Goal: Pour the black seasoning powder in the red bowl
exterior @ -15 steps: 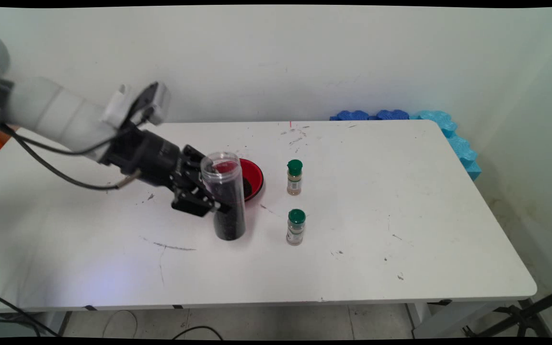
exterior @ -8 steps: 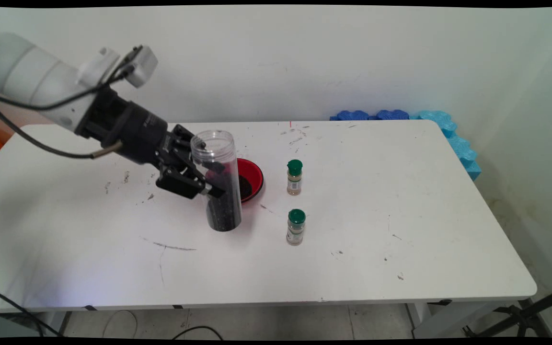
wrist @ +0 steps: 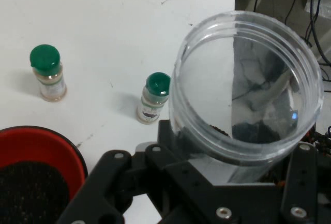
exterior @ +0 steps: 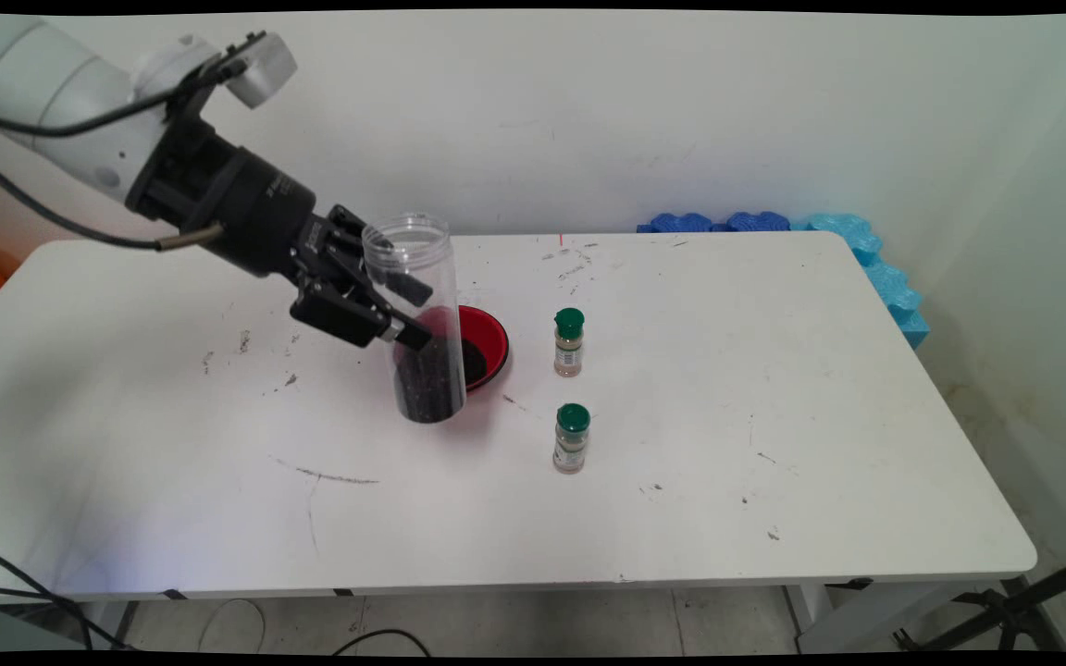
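Observation:
My gripper (exterior: 403, 310) is shut on a tall clear plastic jar (exterior: 417, 319), which has no lid and holds dark grains in its lower part. The jar hangs above the table, tilted slightly, in front of a red bowl (exterior: 487, 342) with dark grains in it. In the hand view the jar's open mouth (wrist: 245, 89) fills the right side and the red bowl (wrist: 39, 146) sits at the lower left. Two small spice bottles with green caps stand to the right of the bowl, one farther back (exterior: 568, 342) and one nearer (exterior: 571, 438); both show in the hand view (wrist: 48, 73) (wrist: 154, 98).
The white table (exterior: 774, 416) bears dark scuff marks. Blue foam pieces (exterior: 866, 250) lie along its far right corner against the wall. Black cables (exterior: 33, 222) hang from the arm at the left.
The gripper has lifted the jar off the table and carried it up and slightly back-left over the last second. The bowl and both spice bottles have stayed put.

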Robot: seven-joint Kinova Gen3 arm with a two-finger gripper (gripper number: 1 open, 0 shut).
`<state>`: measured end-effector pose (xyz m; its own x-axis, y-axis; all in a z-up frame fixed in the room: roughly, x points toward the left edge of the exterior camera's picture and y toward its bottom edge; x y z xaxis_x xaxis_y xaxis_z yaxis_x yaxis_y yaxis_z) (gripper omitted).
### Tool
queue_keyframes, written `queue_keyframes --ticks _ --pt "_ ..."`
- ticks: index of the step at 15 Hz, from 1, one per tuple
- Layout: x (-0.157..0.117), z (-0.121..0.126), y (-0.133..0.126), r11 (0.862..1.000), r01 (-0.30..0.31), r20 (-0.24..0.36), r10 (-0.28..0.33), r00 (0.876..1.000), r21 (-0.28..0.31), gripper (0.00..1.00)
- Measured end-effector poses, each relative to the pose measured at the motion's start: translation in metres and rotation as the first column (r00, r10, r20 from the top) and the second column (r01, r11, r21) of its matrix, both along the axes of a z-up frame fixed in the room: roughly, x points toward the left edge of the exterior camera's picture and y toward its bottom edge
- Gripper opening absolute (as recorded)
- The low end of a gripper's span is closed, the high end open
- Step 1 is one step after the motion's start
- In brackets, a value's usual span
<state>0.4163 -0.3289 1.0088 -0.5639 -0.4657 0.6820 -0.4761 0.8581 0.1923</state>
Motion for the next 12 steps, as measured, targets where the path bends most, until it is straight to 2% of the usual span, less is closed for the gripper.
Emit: queue_keyframes --ticks 4,8,12 --pt "0.000 0.009 -0.007 0.999 -0.026 -0.004 0.026 1.000 0.025 0.00" --pt "0.000 0.010 -0.018 0.993 -0.066 -0.011 0.068 0.998 0.101 0.00" --pt "0.003 0.005 -0.030 0.971 -0.144 0.014 0.144 0.989 0.189 0.00"
